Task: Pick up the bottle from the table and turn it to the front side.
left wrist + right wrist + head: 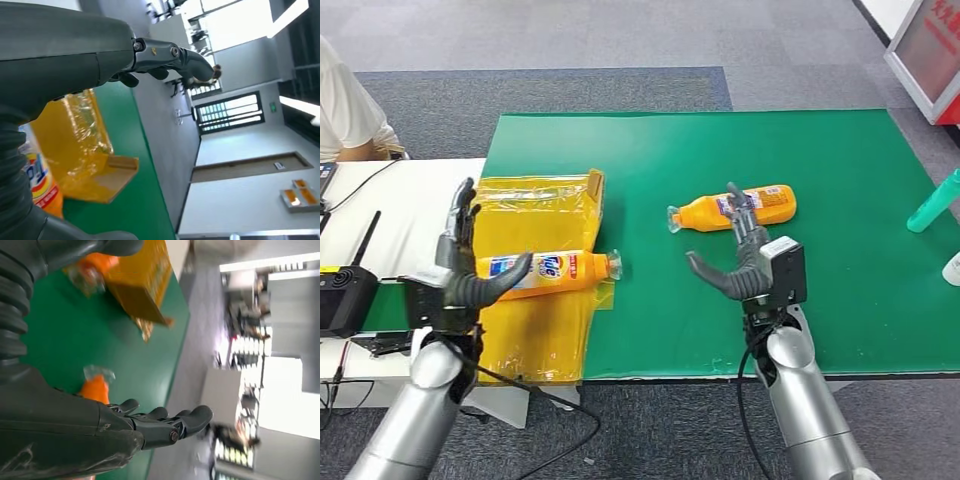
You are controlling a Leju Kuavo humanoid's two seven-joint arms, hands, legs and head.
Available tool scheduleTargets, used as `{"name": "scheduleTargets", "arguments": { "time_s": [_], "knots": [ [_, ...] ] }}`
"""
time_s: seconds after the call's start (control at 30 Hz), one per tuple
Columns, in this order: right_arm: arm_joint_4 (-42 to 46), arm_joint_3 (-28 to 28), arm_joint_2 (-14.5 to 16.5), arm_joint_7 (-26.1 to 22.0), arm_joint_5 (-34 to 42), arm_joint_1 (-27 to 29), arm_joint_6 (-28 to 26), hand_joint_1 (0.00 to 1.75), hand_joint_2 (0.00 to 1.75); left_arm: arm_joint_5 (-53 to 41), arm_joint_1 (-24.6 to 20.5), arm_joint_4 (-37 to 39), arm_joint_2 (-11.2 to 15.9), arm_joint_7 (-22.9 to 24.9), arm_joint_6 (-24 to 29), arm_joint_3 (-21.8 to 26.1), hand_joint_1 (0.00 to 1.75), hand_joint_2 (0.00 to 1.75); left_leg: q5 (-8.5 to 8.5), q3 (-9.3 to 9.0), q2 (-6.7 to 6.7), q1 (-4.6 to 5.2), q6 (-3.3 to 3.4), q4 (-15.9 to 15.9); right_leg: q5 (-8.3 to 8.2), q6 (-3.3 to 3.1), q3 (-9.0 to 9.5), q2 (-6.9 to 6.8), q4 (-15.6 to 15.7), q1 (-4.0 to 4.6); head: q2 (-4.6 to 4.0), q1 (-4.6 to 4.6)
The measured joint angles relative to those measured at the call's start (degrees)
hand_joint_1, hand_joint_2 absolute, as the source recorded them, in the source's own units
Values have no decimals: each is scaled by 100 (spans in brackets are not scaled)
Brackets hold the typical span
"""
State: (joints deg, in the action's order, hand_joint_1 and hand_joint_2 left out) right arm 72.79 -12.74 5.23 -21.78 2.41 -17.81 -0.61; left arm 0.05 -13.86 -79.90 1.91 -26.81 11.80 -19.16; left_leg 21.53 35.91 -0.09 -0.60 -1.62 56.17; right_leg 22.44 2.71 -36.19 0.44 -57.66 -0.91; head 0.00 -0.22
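Green mat (682,300) covers most of the table, with a yellow-taped cardboard box over its left edge. On the box lies an orange bottle (561,268), on its side, its clear cap pointing right and reaching just past the box onto the mat. The left hand (463,265) hangs above the bottle's base end, its fingers (460,215) spread and extended away from the robot, thumb stretched out across the bottle; it holds nothing, and whether the thumb touches the bottle cannot be told. In the left wrist view the bottle's label (36,175) shows just under that hand, beside the taped box.

A second orange bottle (765,207) lies on its side further right on the mat, cap pointing left. The right hand (739,265) is raised near it, fingers apart, fingertips over the bottle's label area, thumb out to the left, gripping nothing.

At the mat's right edge lies a teal bottle (935,205). A black radio (346,295) sits on the white table at left, where a person's sleeve (343,105) shows.
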Motion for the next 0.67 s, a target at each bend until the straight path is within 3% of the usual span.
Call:
{"name": "scheduleTargets", "arguments": {
  "time_s": [0.07, 0.17, 0.33, 0.43, 0.5, 0.57, 0.63, 0.67],
  "knots": [
    [-111, -130, -86, 165, 230, 6, 272, 0, 175, 565, 270, -88, 31, -85, -433, 241, 0, 175, 0, 1, 1, -1, 0, 0, 3, 2, 0, -2, 0, 1, 0, 1],
    [-282, -304, -172, 277, 304, 2, 255, 0, 175, 1036, 592, -155, 37, -41, -789, 449, 0, 175, 1, 2, 0, 0, 1, 0, 4, 3, 1, -2, 0, 0, 0, 1],
    [-280, -417, -259, 271, 323, 99, -113, 0, 175, 1504, 963, -296, -4, 328, -491, 663, 0, 175, 3, 3, 0, 1, 5, 1, 4, 4, 1, -2, 2, -1, 0, 1],
    [9, -393, -254, -199, 214, 267, -732, 0, 175, 1747, 1091, -444, -27, 286, -452, 747, 0, 175, 3, 3, 0, 0, 4, 1, 4, 4, 0, -2, 1, -1, 0, 1],
    [323, -349, -202, -583, 99, 375, -1294, 0, 175, 1857, 1129, -561, -61, 193, -480, 784, 0, 87, 3, 3, 0, 0, 4, 0, 4, 4, 0, -2, 1, 0, 0, 1],
    [635, -305, -145, -715, 31, 451, -1673, 0, 175, 1910, 1140, -663, -114, 100, -463, 823, 0, 87, 6, 2, 0, 0, 1, 0, 5, 3, -1, -1, 1, 0, 0, 1],
    [852, -281, -121, -705, -95, 520, -1846, 0, 175, 1920, 1141, -726, -167, 34, -443, 845, 0, 175, 8, 1, 0, 0, -1, 0, 5, 2, -1, -1, 1, 0, 0, 1],
    [899, -279, -119, -701, -138, 539, -1875, 0, 175, 1920, 1141, -739, -180, 22, -439, 849, 0, 175, 8, 1, 0, 0, -1, 0, 5, 2, 0, -1, 1, 0, 0, 1]
  ]
}}
